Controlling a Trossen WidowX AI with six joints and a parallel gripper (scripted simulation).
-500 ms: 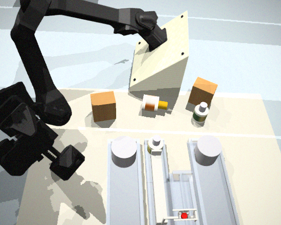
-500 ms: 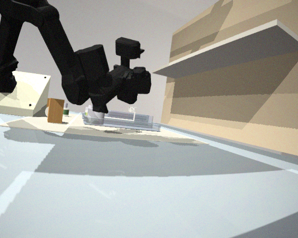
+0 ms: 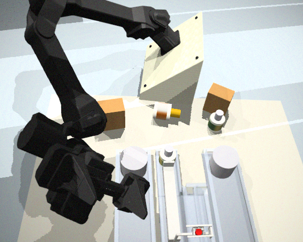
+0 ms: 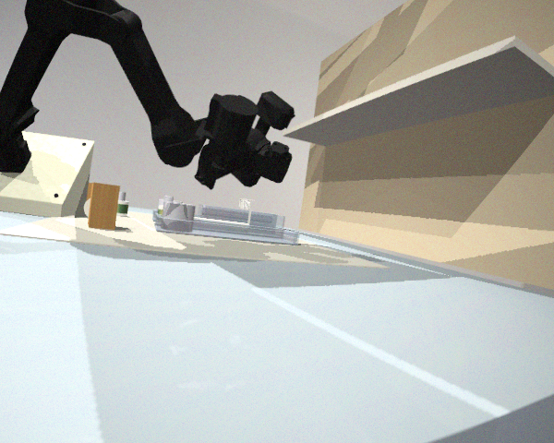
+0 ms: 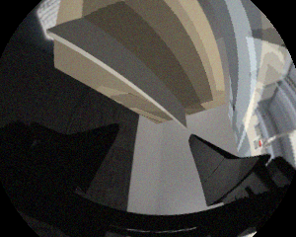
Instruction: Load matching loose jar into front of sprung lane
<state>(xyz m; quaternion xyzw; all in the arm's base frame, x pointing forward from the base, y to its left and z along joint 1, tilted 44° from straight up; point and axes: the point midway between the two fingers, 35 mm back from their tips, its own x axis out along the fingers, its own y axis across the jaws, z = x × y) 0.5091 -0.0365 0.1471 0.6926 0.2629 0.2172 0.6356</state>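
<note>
The sprung lane (image 3: 160, 200) is the narrow middle one. In it a white-shouldered jar (image 3: 167, 157) with a pale cap and an olive-yellow band stands at the front end, against the pusher plate (image 3: 168, 163). A loose jar with a dark green band (image 3: 215, 122) (image 4: 123, 208) and a pale cap stands upright near the right orange block. Another loose jar with an orange-brown band (image 3: 162, 111) and a yellow cap lies on its side in front of the robot's base. My gripper (image 3: 119, 209) (image 5: 155, 132) is open and empty, high above the left lane side, away from both loose jars. The low front stop is hard to make out.
Grey cylinders (image 3: 134, 160) (image 3: 223, 161) stand in the left and right lanes. Orange blocks (image 3: 113, 113) (image 3: 218, 97) stand either side of the lying jar. A white bracket with a red marker (image 3: 198, 231) sits right of the sprung lane. A shelf (image 4: 435, 90) juts from the wall.
</note>
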